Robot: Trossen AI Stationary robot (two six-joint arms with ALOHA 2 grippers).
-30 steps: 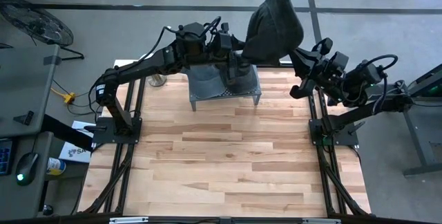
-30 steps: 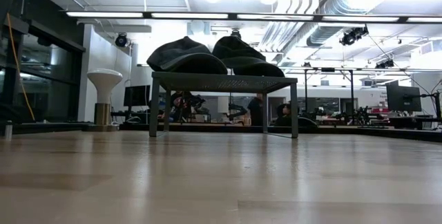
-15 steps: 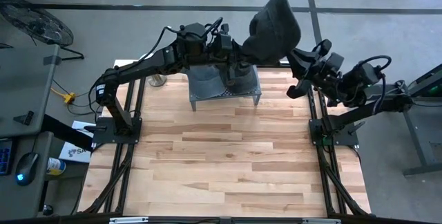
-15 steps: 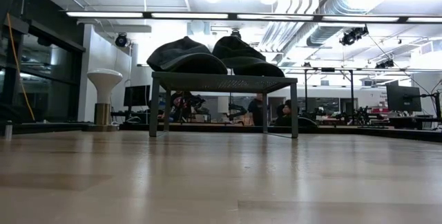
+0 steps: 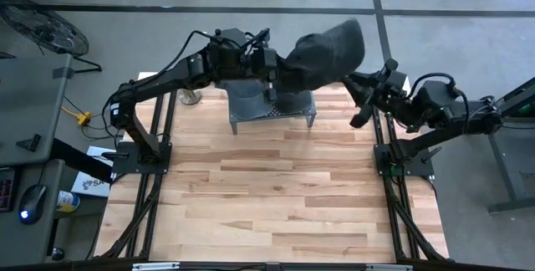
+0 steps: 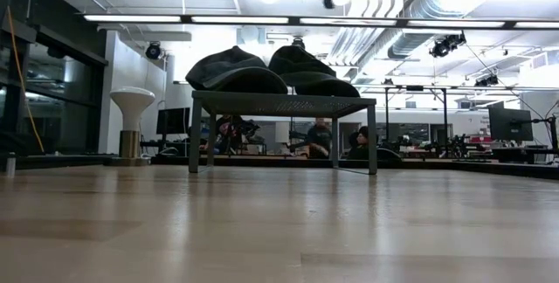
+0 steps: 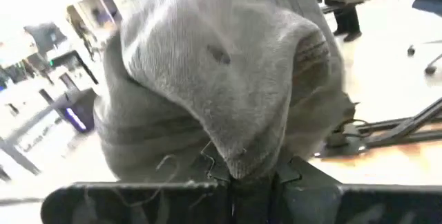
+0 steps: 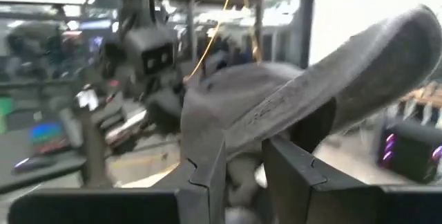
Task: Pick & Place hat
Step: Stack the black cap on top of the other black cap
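Above the rack [image 5: 272,114] at the counter's [image 5: 276,196] far edge, the left gripper [image 5: 280,69] has its fingers clamped on the lifted grey hat [image 5: 328,51], while the right gripper's [image 5: 361,95] part-spread fingers straddle its brim, so placing remains.

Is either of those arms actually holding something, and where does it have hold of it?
Yes. The left end effector pinches a grey knit hat by a fold of its fabric, above the rack. The right end effector's grip is unclear.
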